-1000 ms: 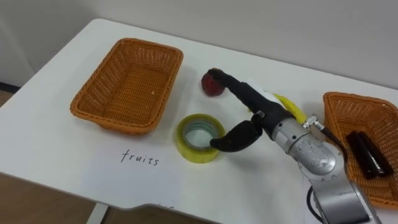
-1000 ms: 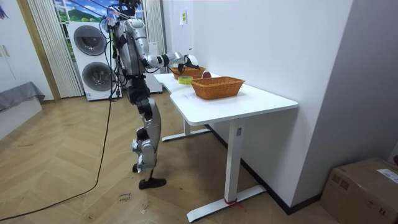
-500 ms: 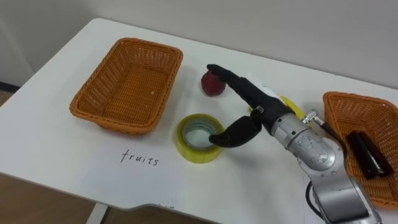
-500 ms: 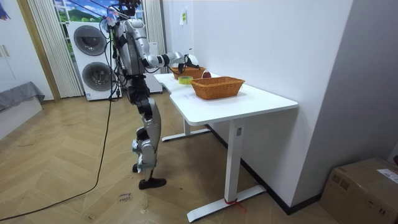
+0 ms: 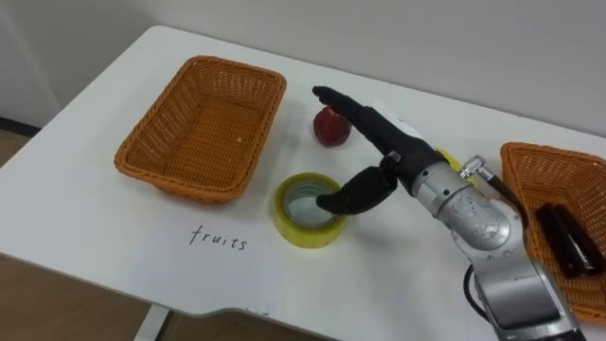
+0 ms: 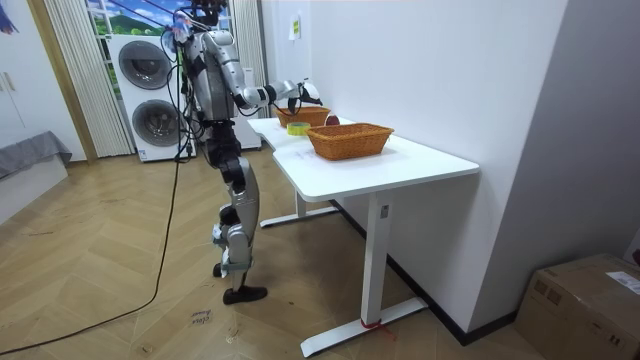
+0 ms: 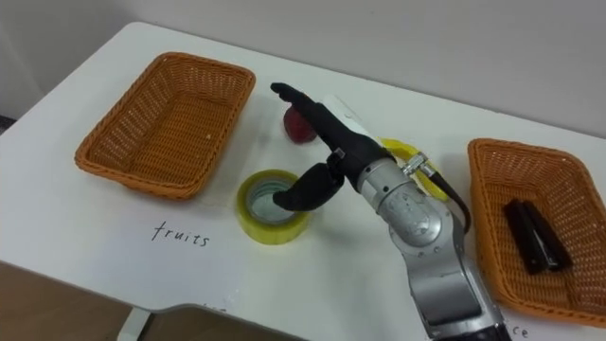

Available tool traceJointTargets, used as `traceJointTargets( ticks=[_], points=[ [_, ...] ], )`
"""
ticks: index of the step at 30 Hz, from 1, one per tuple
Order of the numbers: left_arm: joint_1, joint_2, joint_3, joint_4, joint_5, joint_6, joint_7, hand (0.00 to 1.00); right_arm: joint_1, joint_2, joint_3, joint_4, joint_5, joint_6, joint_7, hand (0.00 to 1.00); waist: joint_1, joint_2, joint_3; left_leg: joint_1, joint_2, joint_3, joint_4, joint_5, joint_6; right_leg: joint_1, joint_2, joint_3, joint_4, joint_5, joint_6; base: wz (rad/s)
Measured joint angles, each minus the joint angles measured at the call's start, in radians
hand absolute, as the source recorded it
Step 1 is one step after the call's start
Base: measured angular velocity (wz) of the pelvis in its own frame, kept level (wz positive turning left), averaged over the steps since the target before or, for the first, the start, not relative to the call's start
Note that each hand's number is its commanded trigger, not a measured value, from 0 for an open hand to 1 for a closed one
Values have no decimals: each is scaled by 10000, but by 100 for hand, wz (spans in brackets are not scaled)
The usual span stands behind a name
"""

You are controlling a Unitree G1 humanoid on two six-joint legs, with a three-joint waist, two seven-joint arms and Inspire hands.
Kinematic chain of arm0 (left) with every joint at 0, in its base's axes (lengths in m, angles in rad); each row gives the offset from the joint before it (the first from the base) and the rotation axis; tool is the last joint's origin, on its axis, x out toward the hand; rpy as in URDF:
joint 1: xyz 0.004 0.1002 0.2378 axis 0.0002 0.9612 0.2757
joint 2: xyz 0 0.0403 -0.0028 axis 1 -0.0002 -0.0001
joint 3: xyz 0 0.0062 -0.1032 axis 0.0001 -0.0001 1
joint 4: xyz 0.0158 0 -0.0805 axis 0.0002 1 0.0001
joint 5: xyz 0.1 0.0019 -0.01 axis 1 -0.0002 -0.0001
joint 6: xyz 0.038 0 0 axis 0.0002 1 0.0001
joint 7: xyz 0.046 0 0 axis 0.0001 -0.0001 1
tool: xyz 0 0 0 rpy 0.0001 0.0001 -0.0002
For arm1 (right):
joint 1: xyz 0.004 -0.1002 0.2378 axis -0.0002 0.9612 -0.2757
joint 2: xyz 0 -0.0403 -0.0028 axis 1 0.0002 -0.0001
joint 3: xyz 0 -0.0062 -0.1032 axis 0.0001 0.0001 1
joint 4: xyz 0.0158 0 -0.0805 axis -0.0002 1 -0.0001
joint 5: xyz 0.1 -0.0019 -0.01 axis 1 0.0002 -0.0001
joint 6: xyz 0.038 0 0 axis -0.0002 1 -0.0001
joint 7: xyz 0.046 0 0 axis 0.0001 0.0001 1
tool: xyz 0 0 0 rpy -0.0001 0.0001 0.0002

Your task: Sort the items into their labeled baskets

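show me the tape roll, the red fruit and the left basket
tape roll (image 5: 301, 233), left eye view, front of its yellow outer wall
red fruit (image 5: 328, 130), left eye view, middle of its skin
left basket (image 5: 175, 185), left eye view, near rim

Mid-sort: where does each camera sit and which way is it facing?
Left eye view: on the head, looking down at table, tape roll, apple; right hand comes in from right.
Right eye view: just beside it, same scene and hand.
Room view: across the room, facing the whole robot standing at the table.
All share the table.
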Motion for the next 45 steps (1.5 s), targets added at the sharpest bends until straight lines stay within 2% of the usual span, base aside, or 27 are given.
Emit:
traceJointTargets(
  ticks=[4,10,15,20,45],
  points=[
    [-14,-2,2,-5,16,165,89,0,-295,38,237,441,2,122,-164,0,23,-7,5,-9,-1,-46,-2,3,-4,9,-1,-48,-2,-1,1,3],
    [-32,-3,10,-6,12,233,96,0,-744,351,239,1213,-20,212,-748,0,87,-33,15,-7,-3,-63,1,5,-5,9,-7,-99,-4,-1,1,0],
    [-163,59,7,12,14,315,113,0,-772,356,313,1831,-15,211,-1150,0,285,-189,50,-38,-6,-149,-1,6,-8,-5,-7,-145,-13,-1,1,2],
    [-196,82,-8,36,10,322,135,0,-912,357,427,2446,-158,209,-1155,0,286,-249,56,-90,-12,-201,19,6,-8,-6,-27,-392,-25,-1,1,5],
    [-290,87,-138,13,12,350,145,0,-997,357,849,2807,-188,205,-1074,0,343,-208,58,-114,-11,-223,44,9,-12,-12,-26,-421,-38,-1,1,0]
  ],
)
